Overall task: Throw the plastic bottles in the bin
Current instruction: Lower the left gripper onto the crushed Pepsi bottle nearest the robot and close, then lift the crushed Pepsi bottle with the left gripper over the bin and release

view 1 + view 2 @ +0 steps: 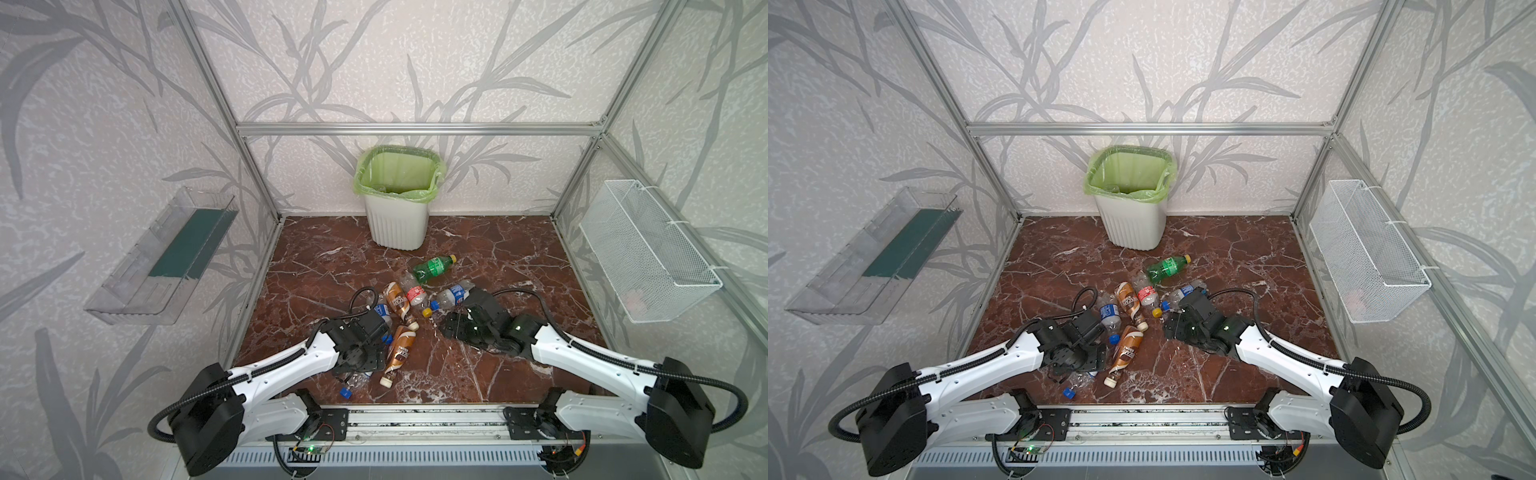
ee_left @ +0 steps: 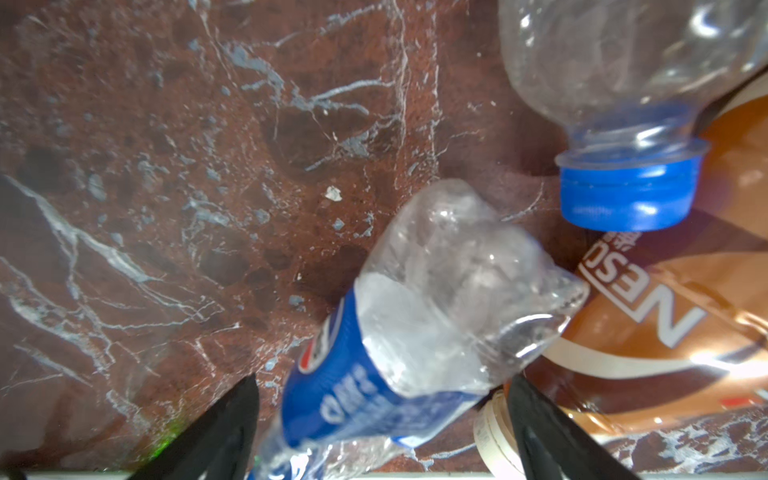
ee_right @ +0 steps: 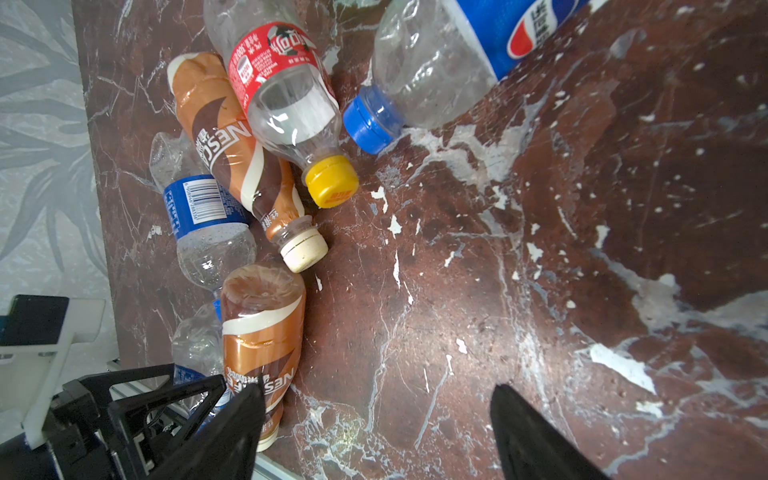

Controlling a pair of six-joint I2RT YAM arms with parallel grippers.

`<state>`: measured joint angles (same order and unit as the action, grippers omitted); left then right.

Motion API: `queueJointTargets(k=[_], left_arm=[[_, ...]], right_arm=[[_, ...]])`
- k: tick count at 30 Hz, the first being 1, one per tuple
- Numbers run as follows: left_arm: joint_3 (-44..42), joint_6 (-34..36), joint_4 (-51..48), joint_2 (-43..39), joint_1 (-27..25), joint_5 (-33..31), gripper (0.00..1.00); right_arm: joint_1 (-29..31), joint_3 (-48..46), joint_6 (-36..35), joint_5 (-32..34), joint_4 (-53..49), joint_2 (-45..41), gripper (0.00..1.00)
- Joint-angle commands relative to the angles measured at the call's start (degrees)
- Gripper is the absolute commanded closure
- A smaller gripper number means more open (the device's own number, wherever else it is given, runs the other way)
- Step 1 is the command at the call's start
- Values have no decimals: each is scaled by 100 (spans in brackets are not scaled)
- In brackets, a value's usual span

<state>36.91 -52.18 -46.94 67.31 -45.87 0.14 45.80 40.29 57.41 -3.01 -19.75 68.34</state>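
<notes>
Marble floor [image 1: 332, 257] in both top views carries the bottles [image 1: 399, 299], lying clustered between the arms, the green one close to the bin [image 1: 397, 232] at the back wall. Left wrist view: the left gripper [image 2: 382, 378] stands spread, straddling a blue-labelled bottle [image 2: 436, 291]. Right wrist view: the right gripper [image 3: 378, 390] is spread over bare floor.

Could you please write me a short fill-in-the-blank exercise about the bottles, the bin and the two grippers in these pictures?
1. The bin is lined with a light ____ bag.
2. The green bottle lying nearest the bin has a ____ cap.
3. The left gripper stands open astride a clear bottle with a ____ label.
4. The right gripper is open and holds ____.
Missing words: green; yellow; blue; nothing.
</notes>
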Motion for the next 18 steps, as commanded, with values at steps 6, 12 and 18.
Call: queueJointTargets(k=[6,12,18], left_arm=[[22,-257,-157,321,-20,-289,12],[-7,-415,-22,365,226,-359,17],[-89,-477,7,300,715,-308,25]], right_arm=[[17,-87,7,88,28,72,15],[6,-76,7,90,26,92,15],[8,-73,1,98,10,110,15]])
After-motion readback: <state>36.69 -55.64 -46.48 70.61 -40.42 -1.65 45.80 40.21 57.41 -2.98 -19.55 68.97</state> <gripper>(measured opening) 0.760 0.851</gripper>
